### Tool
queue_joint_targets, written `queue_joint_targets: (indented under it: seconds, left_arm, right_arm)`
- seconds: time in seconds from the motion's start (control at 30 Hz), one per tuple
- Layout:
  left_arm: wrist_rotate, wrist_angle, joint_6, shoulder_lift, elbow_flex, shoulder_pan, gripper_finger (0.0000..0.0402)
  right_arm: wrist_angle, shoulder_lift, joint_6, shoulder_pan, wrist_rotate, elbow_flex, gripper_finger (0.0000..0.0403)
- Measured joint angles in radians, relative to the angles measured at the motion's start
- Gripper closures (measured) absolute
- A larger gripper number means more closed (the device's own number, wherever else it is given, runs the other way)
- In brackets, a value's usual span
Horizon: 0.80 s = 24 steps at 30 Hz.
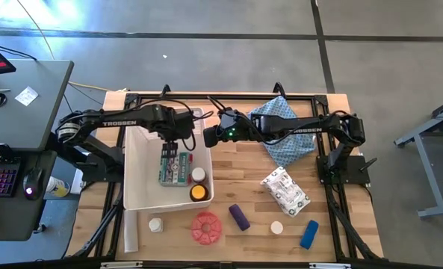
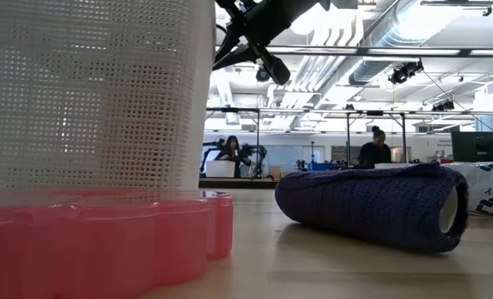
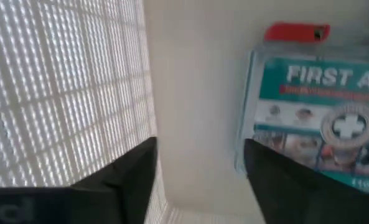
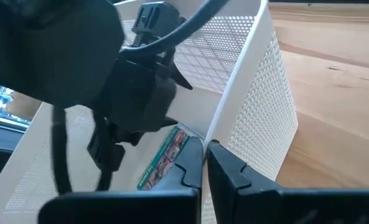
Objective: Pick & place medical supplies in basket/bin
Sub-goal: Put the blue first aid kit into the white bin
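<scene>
We see the green-and-white printed first-aid packet [image 1: 174, 167] lying flat inside the large white slotted plastic bin [image 1: 135, 175]. Our left hand [image 1: 169, 146] hovers open just above it, while our right hand [image 1: 209, 137] waits closed beside the bin's rim.

first-aid packet [image 3: 315, 118]: cut off at frame edge | purple roll [image 2: 371, 203]: sharp | bin [image 2: 96, 91]: cropped

arms: dark, jointed; white TROSSEN lettering | cables: black, looped | right arm [image 1: 296, 128]: green light near wrist
</scene>
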Motion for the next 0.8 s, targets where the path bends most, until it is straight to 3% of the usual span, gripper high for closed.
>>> queue_joint_targets:
  seconds: [0.37, 0.5, 0.63, 0.8]
  left_arm:
    - [0.050, 0.025, 0.019, 0.021, -0.075, 0.001, 0.0328]
    - [-0.018, 0.074, 0.056, 0.016, -0.157, 0.000, 0.0380]
    - [-0.066, 0.149, 0.034, 0.015, -0.207, 0.000, 0.0375]
    - [-0.050, 0.174, 0.002, 0.015, -0.209, 0.000, 0.0321]
  right_arm:
    - [-0.009, 0.000, 0.015, 0.001, 0.008, 0.000, 0.0401]
    - [-0.008, 0.000, 0.010, 0.001, 0.007, 0.000, 0.0401]
    - [-0.008, 0.000, 0.008, 0.001, 0.007, 0.000, 0.0401]
    - [-0.008, 0.000, 0.009, 0.001, 0.008, 0.000, 0.0402]
